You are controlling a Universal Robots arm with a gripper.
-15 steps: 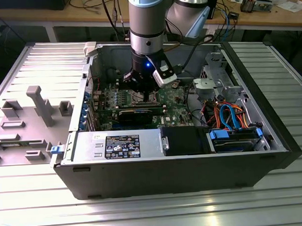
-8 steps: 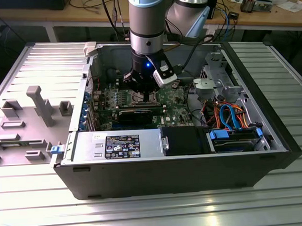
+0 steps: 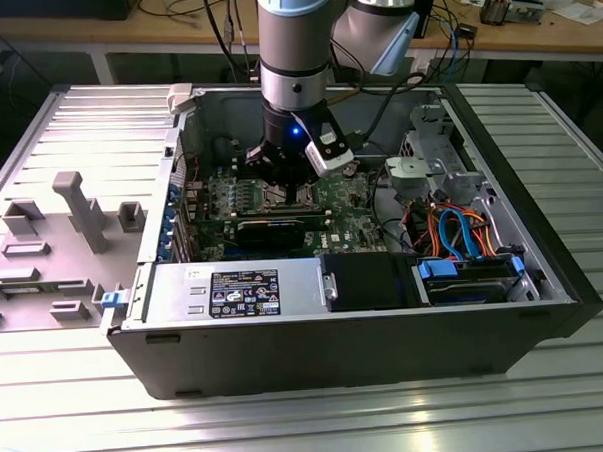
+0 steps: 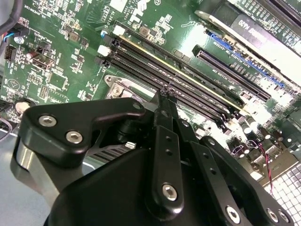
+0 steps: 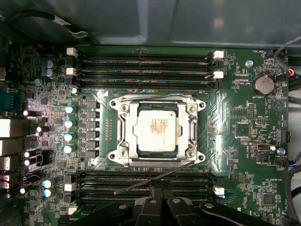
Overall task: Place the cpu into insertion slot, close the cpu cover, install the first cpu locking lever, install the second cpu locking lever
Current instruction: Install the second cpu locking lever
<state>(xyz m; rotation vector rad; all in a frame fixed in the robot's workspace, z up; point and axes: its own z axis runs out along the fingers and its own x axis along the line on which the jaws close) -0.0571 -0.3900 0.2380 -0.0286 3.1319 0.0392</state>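
cpu (image 5: 157, 128) in insertion slot (image 5: 123, 109)

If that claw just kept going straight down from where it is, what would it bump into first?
Most likely the long memory slots next to the insertion slot, or the thin locking lever lying across them. The gripper hangs just above these, though depth is hard to judge.

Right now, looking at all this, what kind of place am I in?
Probably a robotics lab or test workshop: an opened computer case lies on a ribbed metal table, a robot arm reaches inside, and cluttered wooden workbenches stand behind.
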